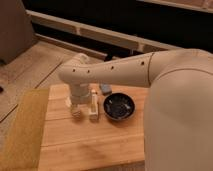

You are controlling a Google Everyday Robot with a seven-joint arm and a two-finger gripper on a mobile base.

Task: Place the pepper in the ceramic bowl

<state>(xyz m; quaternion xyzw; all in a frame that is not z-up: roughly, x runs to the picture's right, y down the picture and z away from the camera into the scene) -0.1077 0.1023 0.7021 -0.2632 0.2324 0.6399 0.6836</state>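
Observation:
The ceramic bowl (119, 107) is round, shallow and glossy black, and stands on the wooden table (90, 145) right of centre. My arm reaches in from the right, and its gripper (81, 101) points down onto the table just left of the bowl. The pepper is not visible; it may be hidden under or behind the gripper. The bowl looks empty.
The white upright piece (94, 109) beside the bowl is one of the gripper's fingers. The small pale shape low on the gripper is its other fingertip. A small grey item (105, 88) sits at the table's far edge. A yellow-green mat (24, 127) covers the table's left side.

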